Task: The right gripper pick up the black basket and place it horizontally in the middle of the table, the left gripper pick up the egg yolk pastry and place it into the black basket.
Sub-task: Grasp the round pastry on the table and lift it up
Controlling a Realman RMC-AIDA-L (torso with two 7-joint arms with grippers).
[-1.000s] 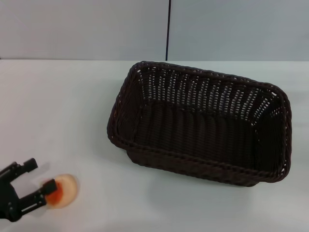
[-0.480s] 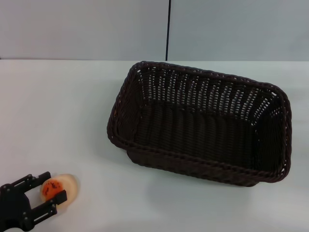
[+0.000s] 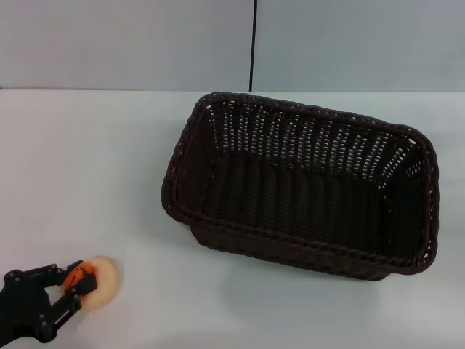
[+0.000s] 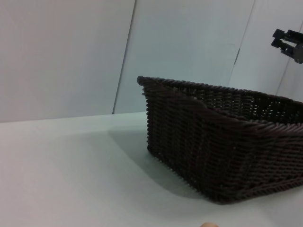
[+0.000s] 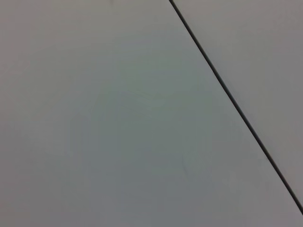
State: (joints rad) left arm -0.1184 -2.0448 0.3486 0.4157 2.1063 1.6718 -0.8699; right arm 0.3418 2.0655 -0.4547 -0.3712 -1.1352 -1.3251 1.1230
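Observation:
The egg yolk pastry point(image 3: 100, 282), pale cream with an orange-red patch, lies on the white table point(image 3: 87, 167) at the near left corner. My left gripper point(image 3: 78, 285) has its two black fingers closed against the pastry's sides. A sliver of the pastry shows in the left wrist view point(image 4: 208, 225). The black basket point(image 3: 290, 251) stands upright and empty right of the table's middle, set slightly askew; it also shows in the left wrist view point(image 4: 213, 142). My right gripper point(image 4: 289, 41) shows only far off in the left wrist view, raised above and beyond the basket.
A pale wall with a dark vertical seam point(image 3: 253, 43) runs behind the table. The right wrist view shows only this wall and seam point(image 5: 236, 104). Bare tabletop lies between the pastry and the basket.
My left gripper's fingers have drawn together around the pastry, which has shifted slightly. The basket has not moved.

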